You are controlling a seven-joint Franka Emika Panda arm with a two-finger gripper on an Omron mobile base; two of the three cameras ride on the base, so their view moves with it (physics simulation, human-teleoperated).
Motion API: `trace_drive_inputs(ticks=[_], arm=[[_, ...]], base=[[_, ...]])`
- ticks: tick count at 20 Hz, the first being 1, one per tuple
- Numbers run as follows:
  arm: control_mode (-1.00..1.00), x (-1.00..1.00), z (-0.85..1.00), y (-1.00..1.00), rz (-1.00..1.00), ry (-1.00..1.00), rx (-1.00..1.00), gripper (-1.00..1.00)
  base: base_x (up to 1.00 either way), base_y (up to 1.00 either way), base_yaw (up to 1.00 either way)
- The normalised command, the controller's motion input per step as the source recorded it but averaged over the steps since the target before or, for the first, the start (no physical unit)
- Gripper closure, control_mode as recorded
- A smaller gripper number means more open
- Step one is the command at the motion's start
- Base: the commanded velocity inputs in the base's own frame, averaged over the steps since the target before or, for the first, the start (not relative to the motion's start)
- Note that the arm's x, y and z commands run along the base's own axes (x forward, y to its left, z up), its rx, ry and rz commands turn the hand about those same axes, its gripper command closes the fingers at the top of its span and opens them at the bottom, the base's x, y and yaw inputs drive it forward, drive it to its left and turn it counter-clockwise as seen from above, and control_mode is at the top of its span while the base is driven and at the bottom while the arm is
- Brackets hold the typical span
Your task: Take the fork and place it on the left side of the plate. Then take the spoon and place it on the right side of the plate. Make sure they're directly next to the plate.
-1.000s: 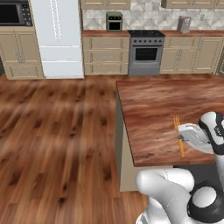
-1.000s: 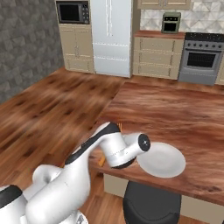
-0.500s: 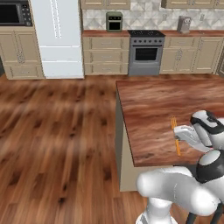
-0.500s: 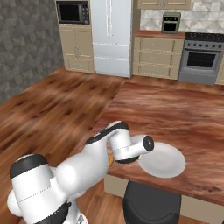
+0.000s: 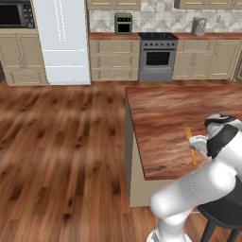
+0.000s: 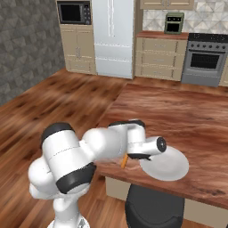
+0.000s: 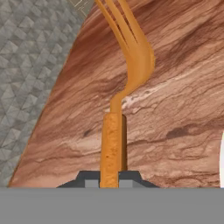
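The orange fork (image 5: 191,146) is low over the wooden counter near its front edge, tines pointing away from me. My gripper (image 5: 197,143) is shut on its handle. In the hand view the handle of the fork (image 7: 112,144) runs up from between my gripper's (image 7: 109,178) dark tips, and the tines curve toward the top. The pale plate (image 6: 167,163) lies on the counter just right of my hand, and the fork's handle end (image 6: 125,161) pokes out beside its left rim. A sliver of the plate (image 7: 222,153) shows at the right edge. The spoon is out of view.
The counter's left edge (image 5: 131,137) drops to the wood floor. A dark stool (image 6: 153,207) stands under the front edge by the plate. Cabinets, a fridge (image 5: 61,40) and a stove (image 5: 157,56) line the far wall.
The arm's elbow has swung up and round. In the right base view the fork's handle end has shifted a little to the right, closer to the plate.
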Motion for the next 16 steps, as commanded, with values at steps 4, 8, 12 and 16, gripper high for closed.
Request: trace_drive_inputs(ticks=[4, 8, 12, 16], arm=[[-1.00, 0.38, -0.28, -0.18, 0.00, 0.01, 0.00, 1.00], [-1.00, 0.31, -0.33, -0.20, 0.00, 0.01, -0.02, 1.00], [-1.00, 0.14, -0.29, -0.09, 0.00, 0.00, -0.04, 1.00], [-1.00, -0.05, -0.23, -0.10, 0.00, 0.00, -0.05, 1.00]], base=[[0.00, 0.00, 0.00], [0.00, 0.00, 0.00], [0.00, 0.00, 0.00], [0.00, 0.00, 0.00]])
